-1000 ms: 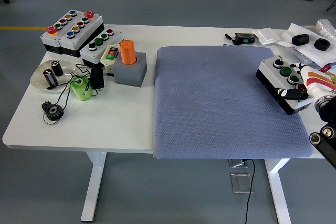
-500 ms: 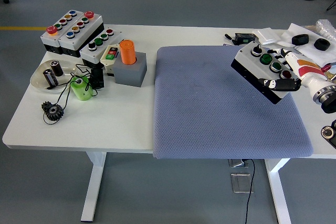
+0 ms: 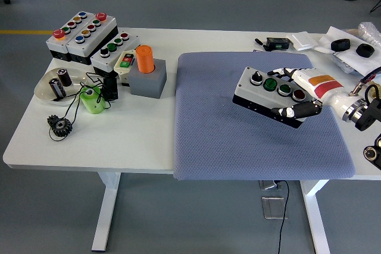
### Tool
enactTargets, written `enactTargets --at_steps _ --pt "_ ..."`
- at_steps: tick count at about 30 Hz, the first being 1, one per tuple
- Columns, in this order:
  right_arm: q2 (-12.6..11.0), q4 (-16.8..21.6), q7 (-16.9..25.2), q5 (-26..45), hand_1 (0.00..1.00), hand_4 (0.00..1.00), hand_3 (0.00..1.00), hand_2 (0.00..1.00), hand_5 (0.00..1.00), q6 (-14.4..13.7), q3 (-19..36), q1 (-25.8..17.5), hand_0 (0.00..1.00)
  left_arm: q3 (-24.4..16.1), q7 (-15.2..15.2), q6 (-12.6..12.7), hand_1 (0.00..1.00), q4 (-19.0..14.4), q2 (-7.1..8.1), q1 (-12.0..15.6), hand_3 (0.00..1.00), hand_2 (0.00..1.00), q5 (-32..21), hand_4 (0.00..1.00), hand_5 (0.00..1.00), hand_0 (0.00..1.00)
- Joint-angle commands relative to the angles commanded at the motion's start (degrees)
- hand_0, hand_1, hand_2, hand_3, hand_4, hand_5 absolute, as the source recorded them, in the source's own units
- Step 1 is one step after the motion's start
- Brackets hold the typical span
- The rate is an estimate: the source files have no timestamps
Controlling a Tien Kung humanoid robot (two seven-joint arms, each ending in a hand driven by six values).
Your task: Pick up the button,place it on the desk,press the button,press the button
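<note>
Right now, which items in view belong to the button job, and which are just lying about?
Job items:
- white-topped black four-button control box
- right robot hand gripping that box
- blue-grey fabric mat beneath it

Lying about:
- three spare button boxes
- orange cylinder on grey block
- green spool
- black gear
- clear dish with batteries

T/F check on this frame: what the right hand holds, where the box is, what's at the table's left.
1. The right hand grips a button box. True.
2. The button box is over the grey mat. True.
3. The orange cylinder lies flat on the mat. False: it stands upright in a grey block on the table's left part.
4. The held box shows only red buttons. False: a black knob, two green buttons and a red one.
5. A black gear lies near the table's left front. True.
</note>
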Motion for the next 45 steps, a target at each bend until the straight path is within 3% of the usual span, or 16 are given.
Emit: enactTargets --at_steps 6,16,22,29,31,32,37,38,43,44,45 --pt "-1.56 0.18 4.28 0.50 0.002 0.395 0.265 0.101 0.031 -1.18 -4.07 1.19 0.002 0.94 -0.39 -0.13 0.742 -0.03 0.06 -0.07 0.596 0.757 -1.32 0.422 0.998 0.691" --pt "-2.02 -1.60 12.81 4.99 0.002 0.373 0.257 0.100 0.054 -9.38 -10.88 3.90 0.002 1.50 -0.55 -0.18 0.742 -0.04 -0.02 -0.46 0.595 0.757 -2.41 0.422 0.998 0.691" --pt "-1.45 -2.59 14.97 5.34 0.002 0.374 0.256 0.101 0.060 -11.06 -15.33 6.17 0.002 1.46 -0.53 -0.18 0.742 -0.05 -0.10 -0.55 0.596 0.757 -2.49 0.423 0.998 0.691" --pt "0.20 -4.74 14.55 4.63 0.002 0.377 0.261 0.104 0.058 -10.34 -20.13 9.23 0.002 1.64 -0.62 -0.18 0.742 -0.11 -0.11 -0.68 0.598 0.757 -2.82 0.422 0.998 0.691" --pt "0.40 -5.04 14.50 4.61 0.002 0.377 0.261 0.104 0.058 -10.29 -20.62 9.54 0.002 1.70 -0.65 -0.19 0.742 -0.12 -0.09 -0.70 0.598 0.757 -2.91 0.422 0.998 0.691" --pt "1.04 -6.14 14.07 3.82 0.002 0.379 0.310 0.139 0.066 -10.22 -21.27 10.10 0.002 1.81 -0.69 -0.20 0.743 -0.10 -0.06 -0.80 0.598 0.757 -3.10 0.424 0.998 0.691" --pt "2.01 -8.08 13.27 1.49 0.002 0.379 0.310 0.139 0.066 -9.68 -21.85 11.04 0.002 2.17 -0.82 -0.23 0.743 -0.12 0.02 -0.98 0.598 0.757 -3.62 0.424 0.998 0.691" --pt "2.09 -8.28 13.16 0.97 0.036 0.383 0.370 0.233 0.067 -9.52 -22.04 11.22 0.073 2.18 -0.83 -0.23 0.743 -0.11 0.02 -1.01 0.597 0.757 -3.65 0.424 0.998 0.691" --pt "2.30 -9.37 11.35 -3.07 0.036 0.383 0.370 0.233 0.067 -6.64 -22.26 11.73 0.073 2.37 -0.88 -0.23 0.743 -0.11 0.07 -1.11 0.597 0.757 -3.88 0.424 0.998 0.691" --pt "2.25 -9.43 10.67 -3.92 0.275 0.401 0.486 0.407 0.051 -5.54 -22.14 11.77 0.298 2.37 -0.88 -0.23 0.743 -0.10 0.09 -1.11 0.597 0.757 -3.86 0.424 0.998 0.691" --pt "2.23 -9.45 10.44 -4.21 0.275 0.401 0.486 0.407 0.051 -5.10 -22.09 11.78 0.298 2.37 -0.87 -0.23 0.743 -0.10 0.09 -1.11 0.597 0.757 -3.85 0.424 0.998 0.691"
